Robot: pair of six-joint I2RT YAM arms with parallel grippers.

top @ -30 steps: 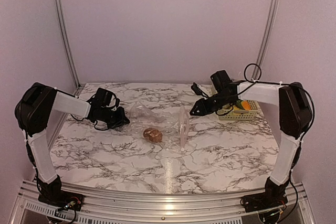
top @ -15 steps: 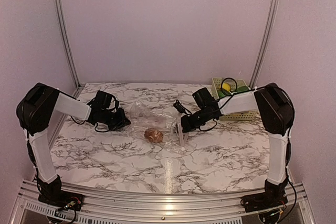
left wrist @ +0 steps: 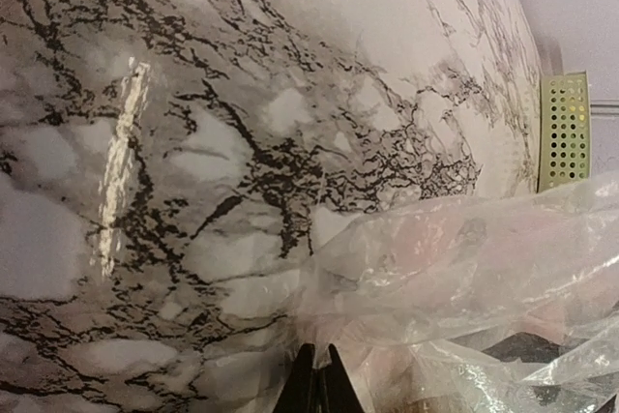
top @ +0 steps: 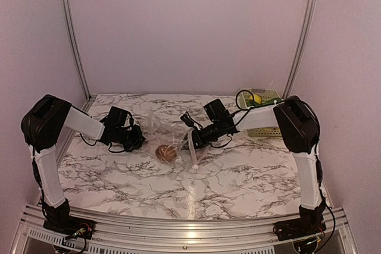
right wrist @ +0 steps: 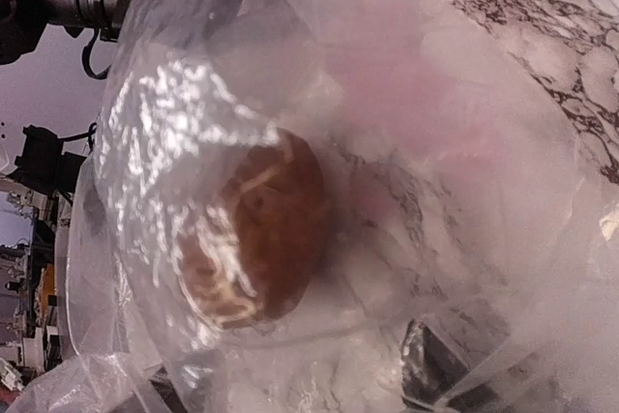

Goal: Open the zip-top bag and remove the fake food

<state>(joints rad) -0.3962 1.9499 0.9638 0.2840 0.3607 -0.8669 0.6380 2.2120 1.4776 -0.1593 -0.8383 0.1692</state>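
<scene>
The clear zip-top bag [top: 172, 135] lies crumpled at the table's middle, its whitish zip strip [top: 194, 157] hanging at the right end. One piece of fake food, a brown round piece [top: 167, 153], sits inside it. My left gripper [top: 134, 139] is shut on the bag's left edge; in the left wrist view its black tips [left wrist: 316, 386] pinch the film [left wrist: 464, 268]. My right gripper [top: 189, 137] is pushed into the bag's mouth. In the right wrist view it [right wrist: 290, 379] stands open, fingers [right wrist: 432, 363] wide apart, with the brown piece [right wrist: 256, 234] just ahead, untouched.
A pale green slatted basket [top: 266, 130] stands at the back right behind the right arm, with a yellow lemon [top: 256, 98] in it. The left wrist view shows its perforated wall [left wrist: 564, 128]. Marble tabletop [top: 250, 171] stretches in front of the bag.
The right arm swung left from the basket into the bag's mouth and its jaws widened. The bag and the brown piece shifted slightly left. The left gripper kept its hold.
</scene>
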